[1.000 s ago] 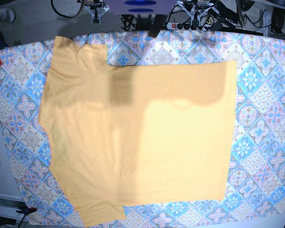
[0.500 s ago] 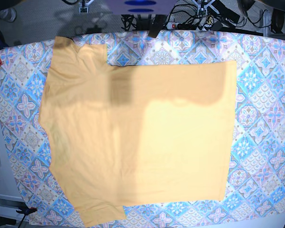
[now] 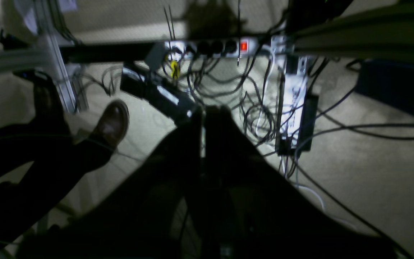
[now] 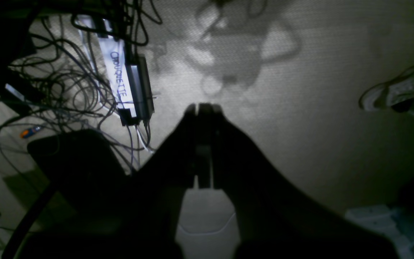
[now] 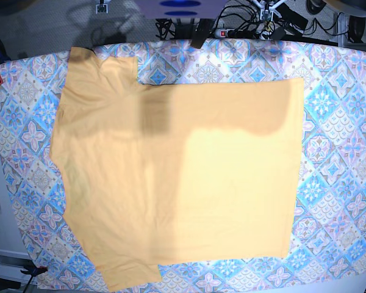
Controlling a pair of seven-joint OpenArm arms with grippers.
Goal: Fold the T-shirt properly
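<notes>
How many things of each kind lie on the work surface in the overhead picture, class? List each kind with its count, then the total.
Yellow-orange T-shirt: 1
Blue-pink tile-patterned cloth under it: 1
Total: 2

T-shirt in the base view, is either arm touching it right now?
No, the T-shirt lies spread flat on the patterned cloth with no arm over it.
</notes>
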